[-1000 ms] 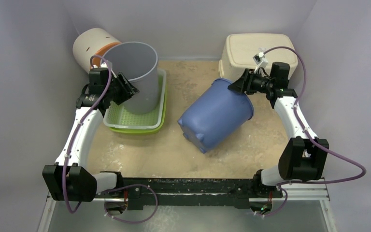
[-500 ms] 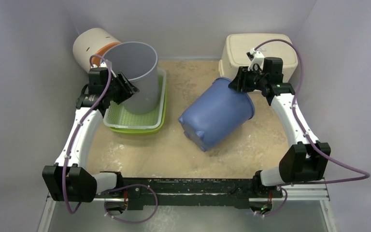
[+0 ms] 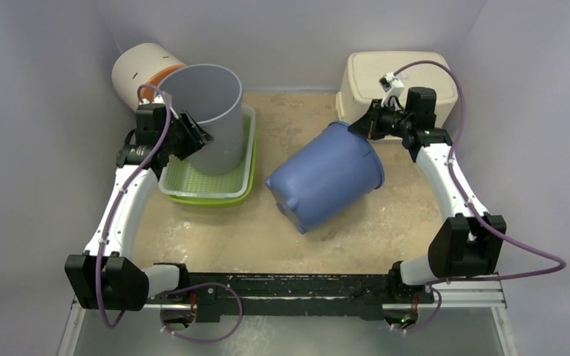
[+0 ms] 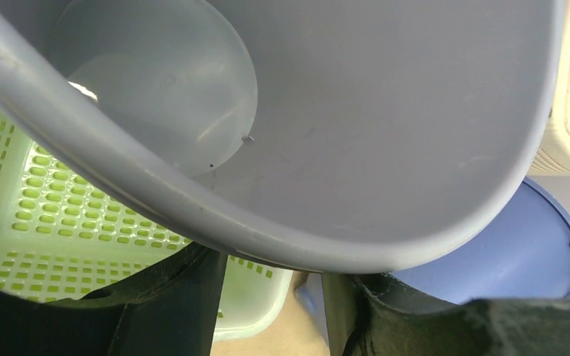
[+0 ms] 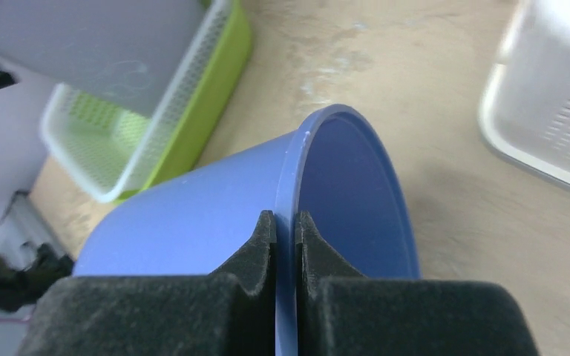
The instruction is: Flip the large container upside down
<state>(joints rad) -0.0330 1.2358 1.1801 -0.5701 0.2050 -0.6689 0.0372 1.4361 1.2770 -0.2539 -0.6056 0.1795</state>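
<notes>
Sandy tan tabletop, pale walls around. The blue bucket lies tilted at centre, axis diagonal, mouth back-right, base front-left. The right gripper pinches its rim; the left gripper is part open beside the grey bin.

Soft, even overhead light, faint shadows — a glint inside the grey bin, background blurred behind the blue bucket.
</notes>
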